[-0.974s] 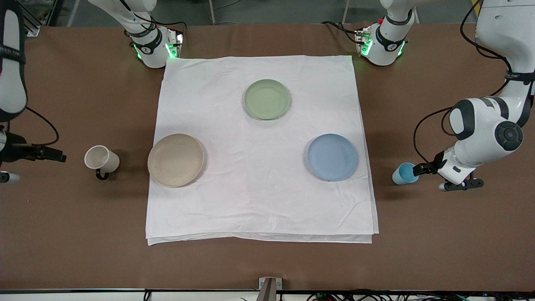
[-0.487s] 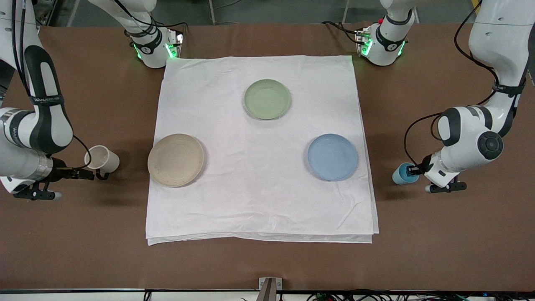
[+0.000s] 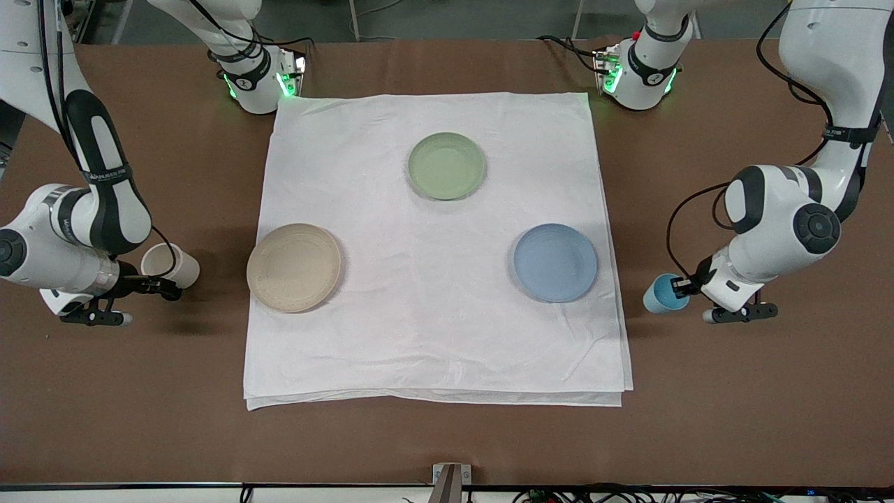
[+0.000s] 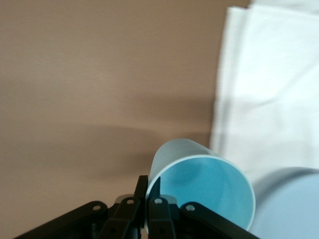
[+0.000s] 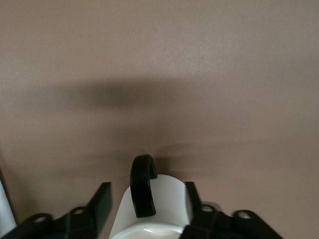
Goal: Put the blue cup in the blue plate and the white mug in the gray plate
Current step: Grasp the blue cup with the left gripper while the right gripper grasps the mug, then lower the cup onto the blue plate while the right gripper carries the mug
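The blue cup (image 3: 658, 295) is pinched at its rim by my left gripper (image 3: 681, 286), one finger inside and one outside, just off the cloth edge beside the blue plate (image 3: 556, 262). In the left wrist view the cup (image 4: 204, 181) tilts at my shut left gripper (image 4: 148, 181). The white mug (image 3: 170, 265) stands on the bare table beside the gray plate (image 3: 294, 267). My right gripper (image 3: 166, 281) is open and straddles it. In the right wrist view the mug (image 5: 164, 204) sits between the fingers (image 5: 102, 199), black handle facing away.
A white cloth (image 3: 433, 335) covers the middle of the brown table. A pale green plate (image 3: 447, 165) lies on it nearer the robot bases. The cloth edge (image 4: 269, 74) and the blue plate's rim (image 4: 294, 204) show in the left wrist view.
My right arm came in from the table's end and its open fingers now straddle the white mug. My left gripper moved the blue cup a little toward the cloth.
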Robot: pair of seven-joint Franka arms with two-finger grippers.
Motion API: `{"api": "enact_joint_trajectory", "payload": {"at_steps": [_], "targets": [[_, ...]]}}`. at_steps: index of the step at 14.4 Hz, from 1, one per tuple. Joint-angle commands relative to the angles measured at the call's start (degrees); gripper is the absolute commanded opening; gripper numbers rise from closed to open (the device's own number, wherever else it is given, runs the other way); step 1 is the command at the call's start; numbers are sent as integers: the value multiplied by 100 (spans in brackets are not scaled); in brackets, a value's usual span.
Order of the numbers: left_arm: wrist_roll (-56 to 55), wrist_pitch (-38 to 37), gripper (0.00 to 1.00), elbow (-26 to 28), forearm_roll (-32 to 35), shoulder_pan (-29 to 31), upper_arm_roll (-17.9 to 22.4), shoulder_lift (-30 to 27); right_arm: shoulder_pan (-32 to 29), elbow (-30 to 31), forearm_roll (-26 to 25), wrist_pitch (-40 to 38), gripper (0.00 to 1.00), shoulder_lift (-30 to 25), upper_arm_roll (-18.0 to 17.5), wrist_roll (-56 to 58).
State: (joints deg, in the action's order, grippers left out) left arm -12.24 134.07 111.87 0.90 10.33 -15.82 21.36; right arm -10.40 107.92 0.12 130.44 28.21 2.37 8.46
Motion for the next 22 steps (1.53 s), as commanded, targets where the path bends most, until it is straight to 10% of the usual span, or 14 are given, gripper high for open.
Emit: {"api": "enact_joint_trajectory", "payload": {"at_steps": [1,6,11,13,15,19,22], "targets": [[-890,-355,0,46,24,-102,-438,-272,-85,238,67,78,47,-132,-79,-19],[-2193,-303,0,55,42,-609,-923,25,-67,230,67,17,2,-149,-79,-46],[-3168,22,0,46,787,-962,-923,614,440,-166,67,-940,0,-491,-202,-1148],[-3354,14,21,46,982,-946,-914,668,819,-122,224,-1099,0,-719,-254,-1792],[-3355,14,100,-24,982,-910,-897,694,1214,-26,776,-1223,0,-878,-272,-2171],[-3302,-633,100,-558,991,-692,-879,441,1839,500,875,-777,0,-1160,-272,-2892],[-3284,-2248,100,-2093,1009,-497,-870,316,2130,1098,875,294,0,-1125,-272,-3078]]}}
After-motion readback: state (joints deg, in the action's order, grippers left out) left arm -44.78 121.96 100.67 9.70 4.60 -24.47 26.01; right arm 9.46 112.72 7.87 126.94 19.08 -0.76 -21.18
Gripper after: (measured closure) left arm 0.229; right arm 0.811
